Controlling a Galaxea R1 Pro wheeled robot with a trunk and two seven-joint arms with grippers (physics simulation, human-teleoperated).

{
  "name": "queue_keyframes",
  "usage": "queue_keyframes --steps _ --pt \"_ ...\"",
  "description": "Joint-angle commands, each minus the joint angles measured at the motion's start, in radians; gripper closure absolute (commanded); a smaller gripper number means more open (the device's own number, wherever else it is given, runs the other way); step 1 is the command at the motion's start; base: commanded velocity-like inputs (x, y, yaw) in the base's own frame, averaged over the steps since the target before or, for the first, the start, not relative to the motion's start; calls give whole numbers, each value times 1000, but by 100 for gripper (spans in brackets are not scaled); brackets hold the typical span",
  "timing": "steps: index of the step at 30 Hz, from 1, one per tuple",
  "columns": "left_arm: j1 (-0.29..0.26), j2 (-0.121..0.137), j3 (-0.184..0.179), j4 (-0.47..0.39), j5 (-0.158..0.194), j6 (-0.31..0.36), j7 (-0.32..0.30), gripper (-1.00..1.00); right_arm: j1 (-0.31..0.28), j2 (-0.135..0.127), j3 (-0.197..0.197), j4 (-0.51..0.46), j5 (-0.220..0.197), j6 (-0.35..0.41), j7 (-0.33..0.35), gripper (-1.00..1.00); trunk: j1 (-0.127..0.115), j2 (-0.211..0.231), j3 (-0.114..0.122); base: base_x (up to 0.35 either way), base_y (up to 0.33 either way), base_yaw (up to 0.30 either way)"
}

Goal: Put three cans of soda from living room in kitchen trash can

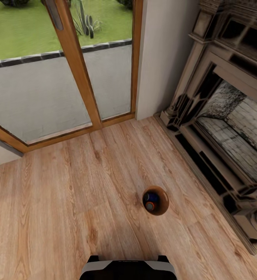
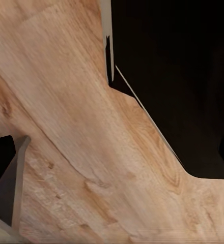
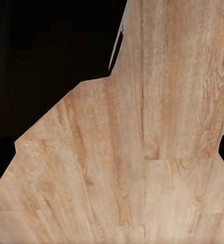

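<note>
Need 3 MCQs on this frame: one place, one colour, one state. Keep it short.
1. Where does the bin stand?
A. On the wood floor, between the robot's base and the fireplace
B. Inside the fireplace
C. Outside on the patio

2. What colour is the bin's inside?
A. White
B. Copper-brown
C. Green

3. What is the bin's state?
A. Tipped on its side
B. Upright and empty
C. Upright with cans inside

Answers:
1 A: the head view shows it on the planks, ahead of the base, with the fireplace to the right.
2 B: the inner wall is glossy copper-brown.
3 C: the opening faces up; a dark blue can and an orange-rimmed one show inside.
</note>
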Motion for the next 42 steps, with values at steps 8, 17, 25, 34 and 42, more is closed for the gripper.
queue_keyframes --steps 8,17,25,34,42 --pt "0 0 0 24 0 11 0 -100 0 5 -12 24 -1 30 -1 -100 -31 56 35 0 0 0" --pt "0 1 2 42 4 99 1 -100 -1 8 -76 27 -1 101 -2 -100 -65 119 66 0 0 0" --pt "-1 2 3 41 11 178 2 -100 -2 14 -86 27 -1 146 -2 -100 -77 140 75 0 0 0" --pt "-13 3 3 42 12 221 2 -100 -3 16 -87 28 -39 164 -2 -100 -77 140 76 0 0 0" --pt "-15 4 3 42 13 245 2 -100 -3 16 -86 29 -61 167 -3 -100 -77 140 76 0 0 0"
